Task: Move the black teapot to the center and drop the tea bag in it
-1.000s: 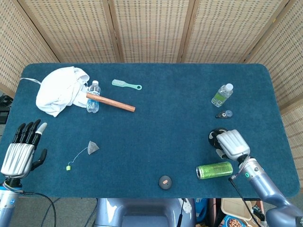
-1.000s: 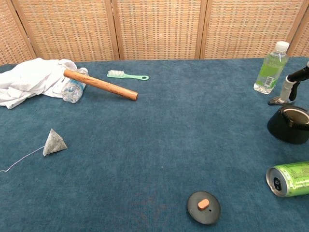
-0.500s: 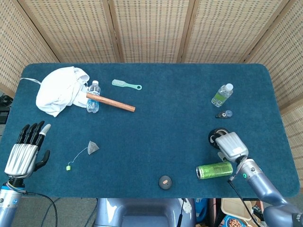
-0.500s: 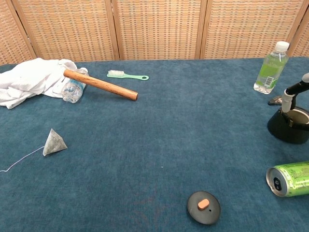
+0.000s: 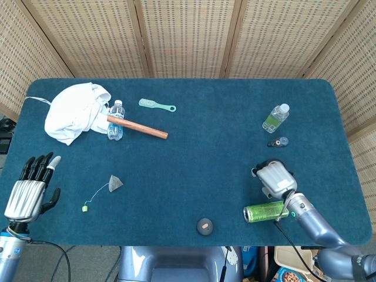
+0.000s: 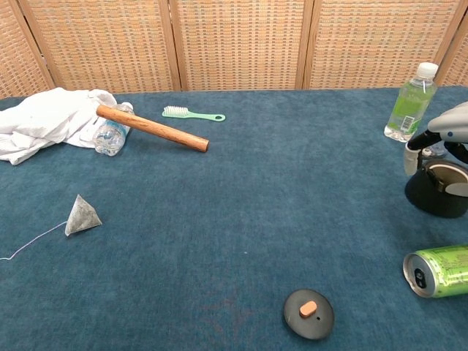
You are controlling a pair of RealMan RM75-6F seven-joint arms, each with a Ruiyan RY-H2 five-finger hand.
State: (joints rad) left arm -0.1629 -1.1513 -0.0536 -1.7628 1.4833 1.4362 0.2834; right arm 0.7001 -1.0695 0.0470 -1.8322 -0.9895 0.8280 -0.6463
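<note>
The black teapot [image 6: 433, 197] stands lidless at the right of the table, next to a green can. My right hand [image 5: 274, 178] lies on top of it and hides nearly all of it in the head view. In the chest view that right hand [image 6: 447, 130] curls its fingers [image 6: 411, 159] down over the pot's rim; a firm grip does not show. The grey pyramid tea bag [image 5: 115, 183] [image 6: 82, 215] lies at the left, its string trailing to a green tag [image 5: 85, 207]. My left hand [image 5: 29, 189] hovers at the table's left front corner, fingers straight, holding nothing.
The teapot lid [image 5: 204, 225] [image 6: 308, 313] lies near the front edge. A green can [image 5: 265, 211] [image 6: 439, 270] lies just in front of the pot, an upright water bottle [image 5: 275, 117] [image 6: 411, 102] behind. A white cloth [image 5: 73, 111], lying bottle [image 5: 116, 120], wooden rod [image 5: 138, 127] and brush [image 5: 157, 105] sit back left.
My right hand has sunk a little over the teapot, fingers now hanging over its left rim. The teapot has stayed in place. My left hand shifted slightly.
</note>
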